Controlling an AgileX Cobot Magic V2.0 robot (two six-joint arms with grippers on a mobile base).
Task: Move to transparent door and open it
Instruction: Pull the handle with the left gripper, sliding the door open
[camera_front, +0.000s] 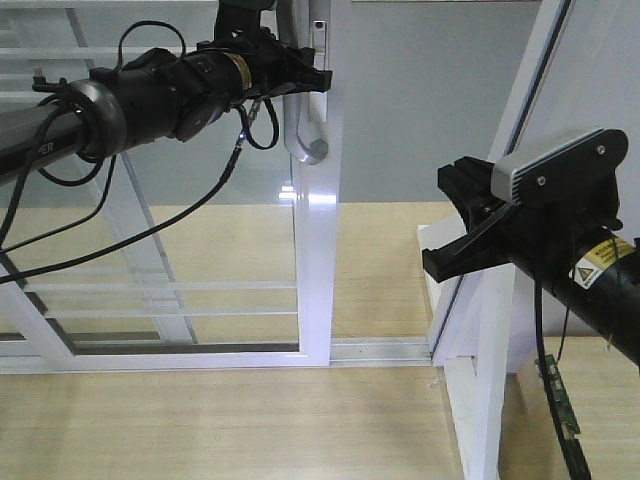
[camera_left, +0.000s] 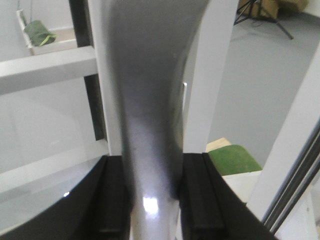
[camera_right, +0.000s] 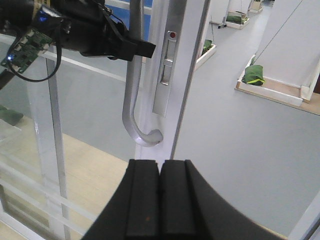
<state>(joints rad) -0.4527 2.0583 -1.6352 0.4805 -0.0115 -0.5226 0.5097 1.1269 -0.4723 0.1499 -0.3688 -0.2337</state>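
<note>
The transparent door (camera_front: 318, 260) is a tall glass panel in a white frame with thin white rails. Its curved grey handle (camera_front: 297, 130) runs down the right stile. My left gripper (camera_front: 312, 76) reaches in from the left, high up, and is shut on the handle. In the left wrist view the handle (camera_left: 150, 100) fills the space between both black fingers (camera_left: 112, 200), touching each. My right gripper (camera_front: 448, 222) hangs to the right of the door, shut and holding nothing. In the right wrist view, the handle's hooked end (camera_right: 150, 137) appears above the right gripper's fingers.
A slanted white frame post (camera_front: 480, 340) stands at the right, close behind my right arm. The floor track (camera_front: 380, 350) runs from the door's foot to that post. A lock plate (camera_right: 164, 75) sits beside the handle. Green bags (camera_right: 254, 74) lie on white-edged wooden bases beyond.
</note>
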